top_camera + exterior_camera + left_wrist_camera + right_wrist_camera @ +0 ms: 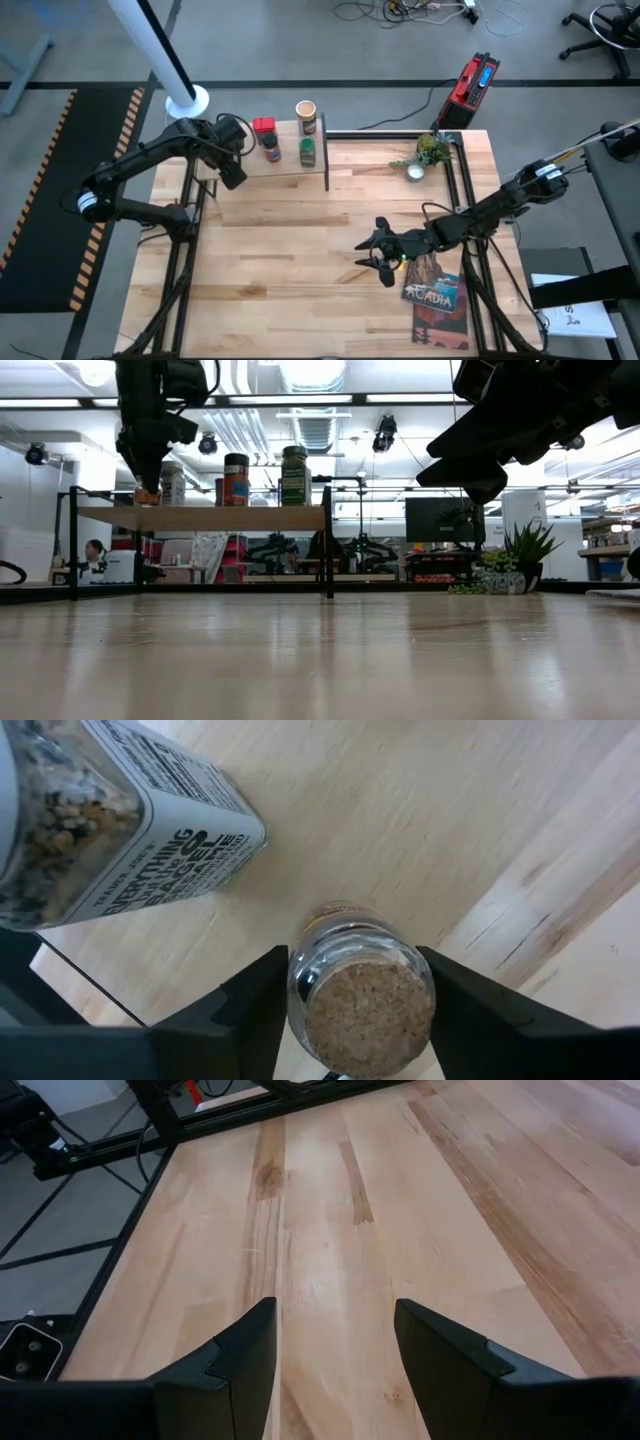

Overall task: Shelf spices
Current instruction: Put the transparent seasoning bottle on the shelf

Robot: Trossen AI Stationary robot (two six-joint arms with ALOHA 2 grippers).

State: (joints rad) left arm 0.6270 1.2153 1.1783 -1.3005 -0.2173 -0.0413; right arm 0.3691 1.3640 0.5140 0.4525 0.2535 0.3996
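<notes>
Spice jar point(360, 1005): we see it upright between the left gripper's point(355, 1020) fingers, over the shelf's point(290, 165) left end.
Neighbour: seasoning jar point(110, 815) just beside.
Right gripper point(335, 1370): spread, empty, well apart.

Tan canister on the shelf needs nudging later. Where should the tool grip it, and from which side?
Grip its round wall just under the top, coming straight down: the tan canister stands upright at the shelf's rear edge, with the green-lidded jar close in front. Probably the free right tool; the left tool holds a clear jar.
</notes>
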